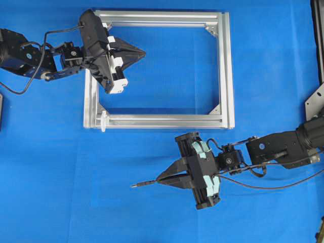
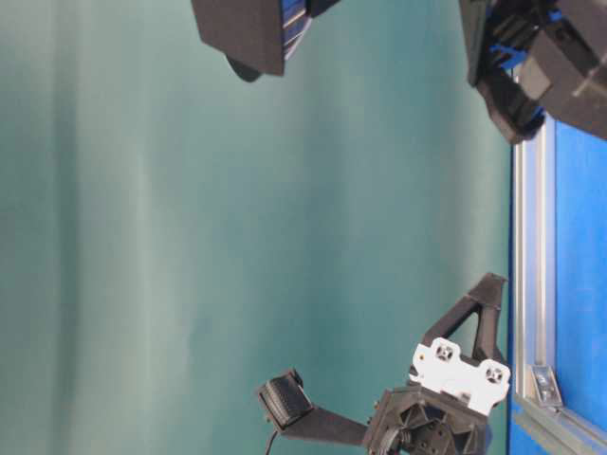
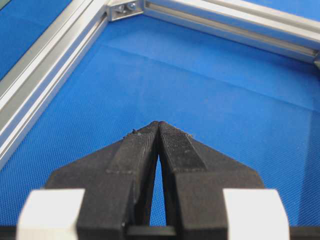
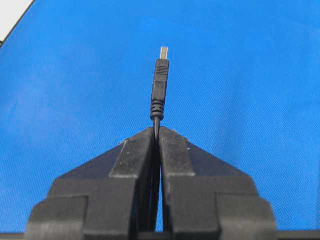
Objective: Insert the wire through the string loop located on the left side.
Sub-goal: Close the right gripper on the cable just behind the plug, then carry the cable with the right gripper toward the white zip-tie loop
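The right gripper (image 1: 161, 178) is clamped on the wire (image 4: 160, 87) (plug sticking out past its tips), below the frame (image 1: 226, 71); the left gripper (image 1: 143, 51) is pressed together, empty.

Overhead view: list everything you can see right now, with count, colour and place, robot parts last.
Rectangular aluminium frame: one, silver, flat on the cloth, upper middle.
Triangular corner brackets: at least two in sight, silver, in the frame's right inner corners.
Small white string loop: one, white, around the frame's bottom bar near its left corner.
Thin black wire with plug tip: one, black, below the frame, plug pointing left.
Blue table cloth: one, blue, under everything.
Left gripper: black with white parts, shut and empty, over the frame's left side.
Right gripper: black with pale teal parts, shut on the wire.
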Action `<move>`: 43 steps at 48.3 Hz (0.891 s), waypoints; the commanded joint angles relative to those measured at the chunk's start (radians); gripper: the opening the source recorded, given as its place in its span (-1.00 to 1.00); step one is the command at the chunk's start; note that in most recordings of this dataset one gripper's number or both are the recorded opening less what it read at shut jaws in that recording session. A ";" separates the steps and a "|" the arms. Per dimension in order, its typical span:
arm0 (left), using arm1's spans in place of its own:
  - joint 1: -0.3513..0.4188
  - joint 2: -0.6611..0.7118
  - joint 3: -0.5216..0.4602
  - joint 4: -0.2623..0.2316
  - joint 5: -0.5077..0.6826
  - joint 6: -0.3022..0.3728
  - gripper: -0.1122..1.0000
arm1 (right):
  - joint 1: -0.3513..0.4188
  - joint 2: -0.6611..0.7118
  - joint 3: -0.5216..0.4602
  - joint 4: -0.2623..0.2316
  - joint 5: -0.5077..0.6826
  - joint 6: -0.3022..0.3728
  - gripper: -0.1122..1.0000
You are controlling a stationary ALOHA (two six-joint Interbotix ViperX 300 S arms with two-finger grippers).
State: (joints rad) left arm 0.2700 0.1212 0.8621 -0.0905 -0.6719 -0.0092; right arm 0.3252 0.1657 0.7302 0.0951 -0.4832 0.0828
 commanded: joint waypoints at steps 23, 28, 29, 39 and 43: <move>0.000 -0.031 -0.006 0.002 -0.009 -0.002 -0.80 | -0.173 -0.052 0.028 -0.002 0.000 -0.005 -0.79; 0.000 -0.031 -0.005 0.003 -0.009 -0.002 -0.80 | -0.225 -0.064 0.048 -0.002 0.000 -0.005 -0.79; 0.002 -0.031 -0.006 0.003 -0.009 -0.002 -0.80 | -0.235 -0.066 0.051 -0.002 -0.002 -0.005 -0.79; 0.000 -0.031 -0.005 0.003 -0.009 -0.002 -0.80 | -0.296 -0.075 0.066 -0.002 0.000 -0.005 -0.79; 0.002 -0.031 -0.005 0.002 -0.009 -0.002 -0.80 | -0.301 -0.075 0.067 -0.002 0.000 -0.003 -0.79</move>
State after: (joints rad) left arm 0.2684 0.1212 0.8652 -0.0905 -0.6719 -0.0092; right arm 0.0276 0.1212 0.8053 0.0951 -0.4786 0.0798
